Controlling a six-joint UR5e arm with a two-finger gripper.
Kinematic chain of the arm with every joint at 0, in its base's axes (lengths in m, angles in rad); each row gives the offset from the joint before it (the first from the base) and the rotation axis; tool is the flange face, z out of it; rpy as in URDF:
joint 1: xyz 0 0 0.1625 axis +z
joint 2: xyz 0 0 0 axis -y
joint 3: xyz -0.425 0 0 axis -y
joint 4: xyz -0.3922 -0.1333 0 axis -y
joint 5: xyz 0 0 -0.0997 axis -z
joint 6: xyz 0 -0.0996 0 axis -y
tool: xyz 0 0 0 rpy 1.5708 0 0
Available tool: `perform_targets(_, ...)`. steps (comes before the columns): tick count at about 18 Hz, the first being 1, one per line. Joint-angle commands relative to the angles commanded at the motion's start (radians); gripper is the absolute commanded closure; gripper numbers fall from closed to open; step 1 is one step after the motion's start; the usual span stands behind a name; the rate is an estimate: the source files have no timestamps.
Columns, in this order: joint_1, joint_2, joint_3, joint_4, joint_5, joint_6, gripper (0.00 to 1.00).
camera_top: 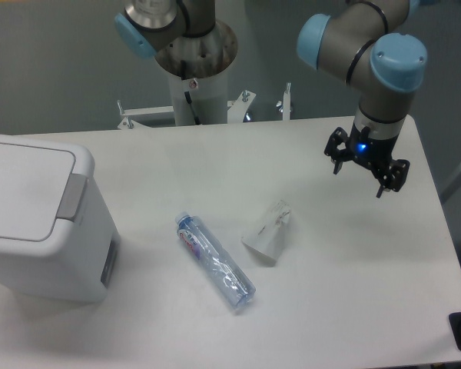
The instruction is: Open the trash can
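**Lid down, arm far off**

White table [307, 307], grey wall behind, and the arm's pedestal standing at the back edge. At the left edge sits the trash can [38, 223]: boxy white plastic, rounded corners, smooth flat lid closed, a grey tab [71, 197] at the lid's right rim and a dark panel low on its side. Nothing touches it.

Just right of it lies a clear plastic bottle [215, 262] with a blue cap, on its side, slanting across the table. Beside that, a crumpled white paper cup [267, 234], tipped over.

Well apart, over the right side, hangs the gripper [366, 164], its black fingers spread wide, holding nothing, a blue light glowing above them.

My read: 1 step, not begun. The arm should cross above bottle and cup, then meet that grey tab squarely, since smooth plastic could let a finger slip.
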State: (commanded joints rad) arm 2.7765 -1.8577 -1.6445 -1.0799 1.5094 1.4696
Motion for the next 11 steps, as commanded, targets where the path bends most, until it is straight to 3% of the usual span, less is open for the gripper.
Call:
perform_targets(5, -0.008, 0.003, -0.011, 0.0, -0.003, 0.003, 0.0)
perform_targets(11, -0.02, 0.002, -0.011, 0.009, -0.109, -0.063, 0.0)
